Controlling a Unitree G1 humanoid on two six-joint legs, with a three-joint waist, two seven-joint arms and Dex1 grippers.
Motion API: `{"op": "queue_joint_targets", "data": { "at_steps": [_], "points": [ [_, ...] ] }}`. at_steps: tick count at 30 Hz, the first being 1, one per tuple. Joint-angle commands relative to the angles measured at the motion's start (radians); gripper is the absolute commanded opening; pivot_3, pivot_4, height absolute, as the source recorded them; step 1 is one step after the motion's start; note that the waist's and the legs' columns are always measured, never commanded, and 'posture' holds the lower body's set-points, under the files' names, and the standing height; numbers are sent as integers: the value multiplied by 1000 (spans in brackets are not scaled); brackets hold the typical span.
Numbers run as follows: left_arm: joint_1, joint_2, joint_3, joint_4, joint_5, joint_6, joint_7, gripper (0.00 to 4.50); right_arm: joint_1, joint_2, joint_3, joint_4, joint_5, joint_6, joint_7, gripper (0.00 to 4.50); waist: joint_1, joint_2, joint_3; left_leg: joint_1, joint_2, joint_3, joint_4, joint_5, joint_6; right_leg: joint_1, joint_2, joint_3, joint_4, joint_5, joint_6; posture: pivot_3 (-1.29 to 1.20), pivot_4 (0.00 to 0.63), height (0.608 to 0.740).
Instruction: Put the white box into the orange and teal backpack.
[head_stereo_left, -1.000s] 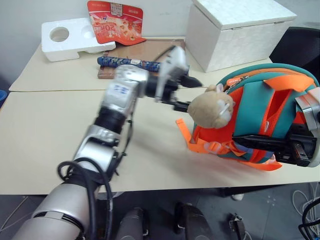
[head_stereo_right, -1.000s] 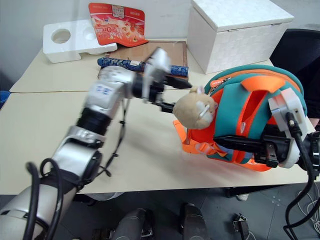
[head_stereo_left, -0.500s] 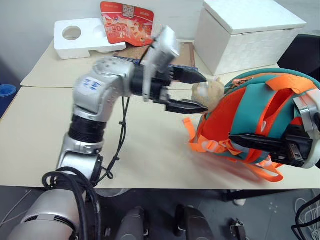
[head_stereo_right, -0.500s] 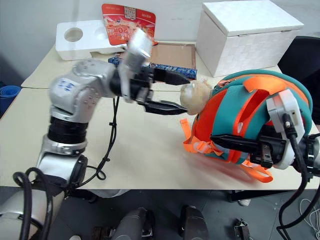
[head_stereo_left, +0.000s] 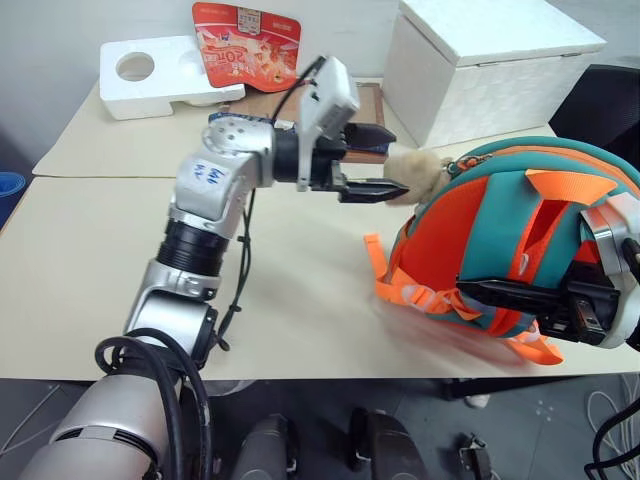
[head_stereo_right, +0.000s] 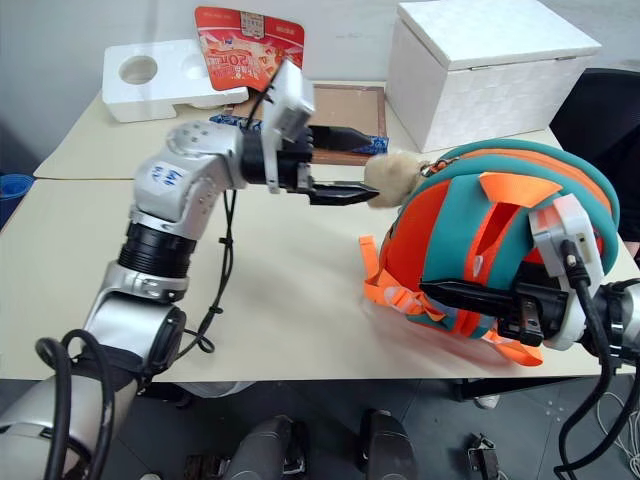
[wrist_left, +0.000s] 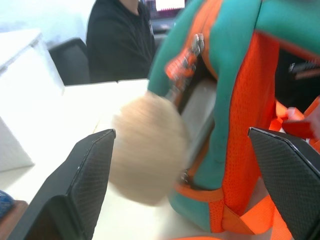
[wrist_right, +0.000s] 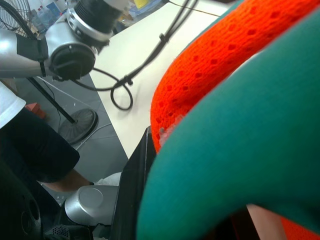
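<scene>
Your left claw (head_stereo_left: 372, 162) stood wide apart beside plush toy (head_stereo_left: 418, 174); right claw (head_stereo_left: 500, 293) clamped backpack (head_stereo_left: 470, 240) on worktop (head_stereo_left: 80, 260). White box in plain view, at back right of table. Risk: swinging toy snagging fingers.

Soft, even light is falling on the table (head_stereo_left: 90, 260), and shadows are staying faint. In the left wrist view, bright light is washing out the upper left, and the plush toy (wrist_left: 147, 147) in the middle is looking smeared and fuzzy. The orange and teal backpack (wrist_right: 240, 125) is looking blurry up close in the right wrist view.
</scene>
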Motion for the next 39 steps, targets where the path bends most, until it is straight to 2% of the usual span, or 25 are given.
{"op": "queue_joint_targets", "data": {
  "at_steps": [1, 3, 7, 10, 12, 15, 25, 28, 30, 34, 39],
  "points": [
    [-50, 25, 25, 17, 13, -61, -5, 4450, 3, -2, -45, -15, 4, -25, 5, 0, 1, 0, 0, 0, 0, 0, 0, 0, 0, 0, 0, 0, 0, 0, 0, 0, 150, 740],
    [-79, 10, 10, 82, 36, -89, 2, 4450, 0, -5, -43, -10, 4, -27, 5, 0, 7, 0, 0, 0, -1, 0, 1, 0, 0, 1, 0, 0, 0, 0, 0, 0, 150, 740],
    [-116, -48, -52, 192, 46, -84, -85, 4450, -10, -2, -28, -7, 2, -32, -3, 0, 9, 0, 0, 0, -2, -1, 2, -2, 3, 2, -1, 0, -1, 1, 1, 0, 150, 740],
    [-135, -128, -106, 324, 135, -201, -33, 4450, -20, 8, -1, -14, -5, -40, -5, 0, 7, 0, 0, -1, -2, 1, 2, -2, 5, 1, -1, -1, -1, 1, 2, 0, 150, 740],
    [-165, -179, -104, 424, 166, -253, 5, 4450, -19, 11, 7, -18, -11, -46, -5, 0, 5, -1, 0, -1, -2, 2, 2, -3, 5, 1, -1, -1, -3, 2, 4, 0, 150, 740],
    [-193, -205, -88, 503, 172, -294, -16, 4450, -15, 15, 8, -24, -9, -51, -11, 0, 0, -1, 0, -1, -2, 2, 2, -3, 6, 0, -2, -1, -4, 2, 4, 0, 150, 740],
    [-224, -142, -54, 553, 192, -348, -108, 1486, 45, 16, -29, -30, -20, -63, -11, 0, 1, 0, 0, -1, -1, 5, 2, -4, 6, -2, -1, -1, -3, 2, 4, 0, 150, 740],
    [-252, -88, -67, 593, 232, -372, -132, 795, 60, 25, -41, -37, -12, -64, -23, 0, 1, 0, 0, -1, -1, 5, 2, -4, 6, -2, -1, -1, -3, 2, 4, 0, 150, 740],
    [-260, -42, -96, 640, 293, -444, -133, 562, 84, 32, -49, -48, -21, -67, -19, 0, -1, 0, 0, -1, -1, 5, 1, -5, 6, -2, -1, -2, -3, 2, 4, 0, 150, 740],
    [-226, 28, -174, 727, 434, -702, -91, 562, 120, 48, -56, -61, -41, -79, -22, 0, -1, 0, 0, -1, 0, 6, 1, -5, 5, -2, -1, -2, -3, 2, 4, 0, 150, 740],
    [-178, -27, -226, 792, 521, -864, -10, 562, 157, 62, -69, -63, -63, -99, -18, 0, 7, 0, 0, -1, -1, 6, 2, -6, 7, -2, -2, -2, -3, 2, 4, 0, 150, 740]
  ]
}}
